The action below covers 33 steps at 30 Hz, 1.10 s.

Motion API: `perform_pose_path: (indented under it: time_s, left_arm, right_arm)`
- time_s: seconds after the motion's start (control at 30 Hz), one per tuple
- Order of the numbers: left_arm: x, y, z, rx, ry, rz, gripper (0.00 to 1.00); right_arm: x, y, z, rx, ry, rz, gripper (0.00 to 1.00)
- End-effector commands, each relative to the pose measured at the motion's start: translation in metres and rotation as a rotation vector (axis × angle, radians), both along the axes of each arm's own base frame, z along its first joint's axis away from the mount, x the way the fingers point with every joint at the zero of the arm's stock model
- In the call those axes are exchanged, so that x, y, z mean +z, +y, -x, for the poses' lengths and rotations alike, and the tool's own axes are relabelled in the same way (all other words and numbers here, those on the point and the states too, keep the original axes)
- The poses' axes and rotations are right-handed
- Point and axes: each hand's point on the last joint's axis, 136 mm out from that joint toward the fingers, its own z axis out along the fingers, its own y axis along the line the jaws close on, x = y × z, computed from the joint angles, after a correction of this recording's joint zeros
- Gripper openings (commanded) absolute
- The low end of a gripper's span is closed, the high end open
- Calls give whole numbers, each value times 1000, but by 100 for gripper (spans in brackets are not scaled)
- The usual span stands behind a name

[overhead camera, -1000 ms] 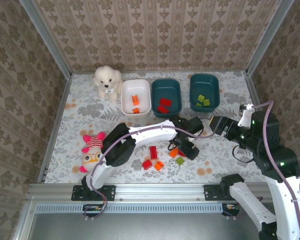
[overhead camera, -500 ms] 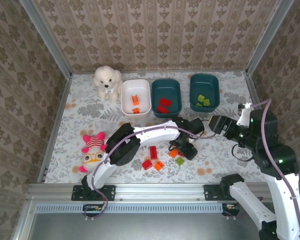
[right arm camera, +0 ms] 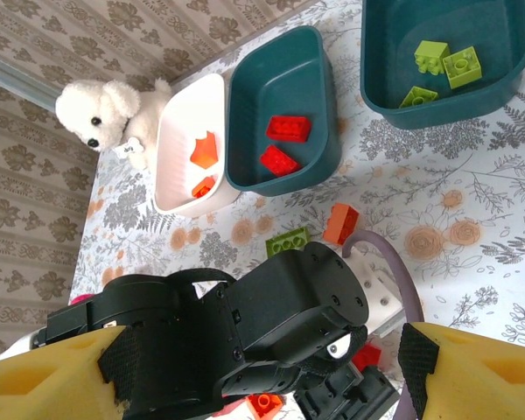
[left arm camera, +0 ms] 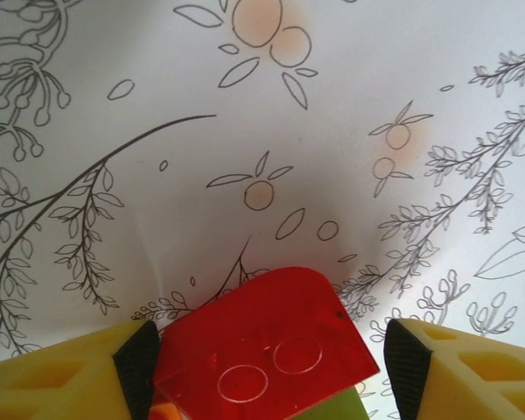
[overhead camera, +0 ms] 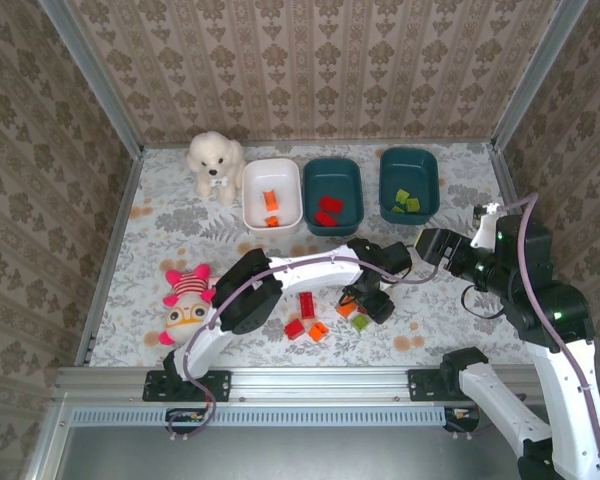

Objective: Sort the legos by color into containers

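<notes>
1. White, flower-printed table (overhead camera: pixel 160 240) bears everything. The left arm (overhead camera: pixel 290 268) lies low across it from its base, wrist tipped down over loose bricks.
2. The right arm (overhead camera: pixel 540 310) stands at the table's right edge, forearm pointing left. Its right gripper (overhead camera: pixel 427 247) has jaws spread wide on nothing.
3. Along the far side, the white rounded plastic bin (overhead camera: pixel 252 195) holds orange bricks (overhead camera: pixel 271 200). The middle dark teal bin (overhead camera: pixel 352 190) holds red bricks (overhead camera: pixel 328 210), and the right dark teal bin (overhead camera: pixel 430 170) holds lime green bricks (overhead camera: pixel 407 201).
4. The left gripper (left arm camera: pixel 271 363) has its jaws parted, straddling a flat red brick (left arm camera: pixel 262 341). Whether the black pads (left arm camera: pixel 140 367) touch it is unclear.
5. That brick lies broad face up and skewed, its near edge cut off.
</notes>
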Motion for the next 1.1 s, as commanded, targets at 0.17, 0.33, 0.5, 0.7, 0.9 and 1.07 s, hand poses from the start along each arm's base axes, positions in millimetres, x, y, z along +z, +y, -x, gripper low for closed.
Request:
perform_pose_path:
  time_s: [0.17,0.33,0.5,0.7,0.9,1.07]
  left_arm:
    - [-21,10,4,-42,-28,-108,70]
    - [-17,9,1,-43,-51,-106,65]
    - [-10,8,-5,-38,-80,-105,61]
    - [15,10,-30,17,-119,-77,59]
    - [78,13,-84,131,-190,35,59]
    - [118,28,-145,251,-235,121,59]
  right_arm:
    - [-1,3,0,9,5,-18,81]
    - [-3,3,1,8,10,-15,81]
    - [-4,3,0,9,15,-15,81]
    - [-1,3,-1,7,8,-14,81]
    - [7,1,-2,2,-8,0,81]
    - [10,3,-9,10,-4,2,81]
